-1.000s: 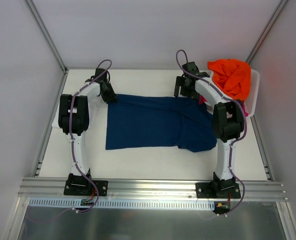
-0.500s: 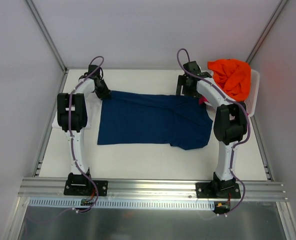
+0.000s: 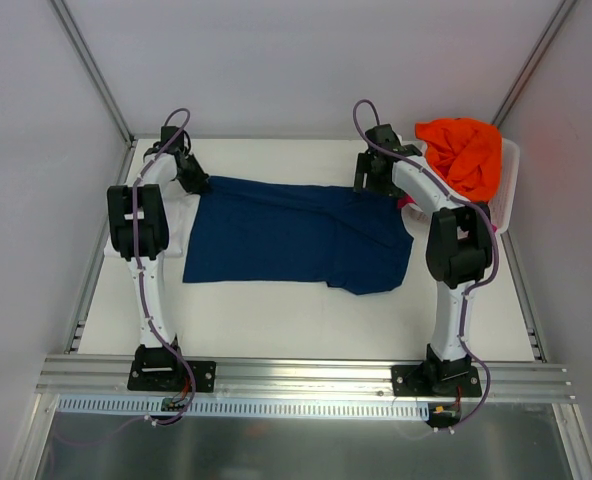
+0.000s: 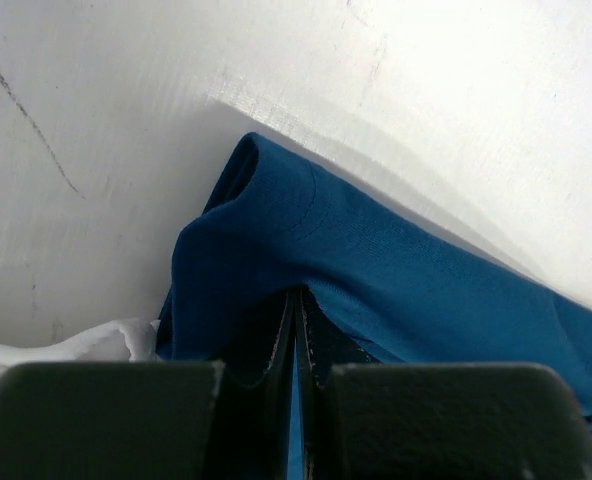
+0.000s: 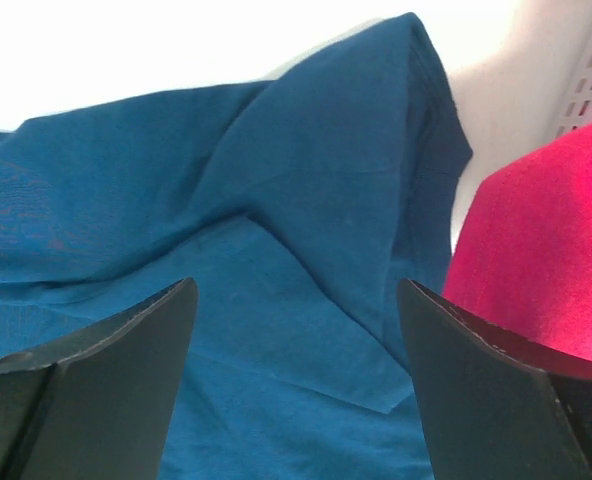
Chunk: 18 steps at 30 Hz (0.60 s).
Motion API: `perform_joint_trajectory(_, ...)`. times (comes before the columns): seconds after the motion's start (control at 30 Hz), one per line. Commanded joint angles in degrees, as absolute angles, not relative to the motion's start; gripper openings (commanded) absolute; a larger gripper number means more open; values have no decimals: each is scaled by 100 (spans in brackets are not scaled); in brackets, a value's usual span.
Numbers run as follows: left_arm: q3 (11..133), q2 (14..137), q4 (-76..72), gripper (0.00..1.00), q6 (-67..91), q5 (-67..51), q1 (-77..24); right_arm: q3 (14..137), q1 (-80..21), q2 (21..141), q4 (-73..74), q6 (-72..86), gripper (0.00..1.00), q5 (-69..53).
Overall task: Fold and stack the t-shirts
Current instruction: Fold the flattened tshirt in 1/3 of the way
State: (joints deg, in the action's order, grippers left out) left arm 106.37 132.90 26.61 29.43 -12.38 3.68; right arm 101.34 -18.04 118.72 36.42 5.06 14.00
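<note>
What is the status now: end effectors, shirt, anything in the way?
Left end effector shut on navy t-shirt corner. Right end effector open over its other end. Pink t-shirt close beside it; orange t-shirt in basket.

White arms (image 3: 148, 292), purple cables (image 3: 356, 113), seemingly black fingers (image 5: 86, 390)

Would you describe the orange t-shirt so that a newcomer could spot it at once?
At the table's far right corner stands a white slatted basket. The orange t-shirt is heaped on top, crumpled, unlike the navy t-shirt spread on the table.
</note>
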Motion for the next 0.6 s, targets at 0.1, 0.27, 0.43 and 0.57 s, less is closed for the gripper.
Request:
perform_joint_trajectory(0.1, 10705, 13334, 2856, 0, 2962, -1265, 440, 10362, -1837, 11970, 3709, 474, 85, 1679)
perform_joint_trajectory(0.27, 10696, 13245, 2856, 0, 2927, -1213, 422, 11257, -1828, 12506, 3788, 536, 72, 1372)
perform_joint_trajectory(0.43, 10670, 13210, 2856, 0, 2918, -1248, 422, 11934, -1793, 12945, 4216, 624, 24, 1520)
perform_joint_trajectory(0.57, 10652, 13245, 2856, 0, 2918, -1274, 422, 12261, -1732, 13402, 4403, 650, 28, 1529)
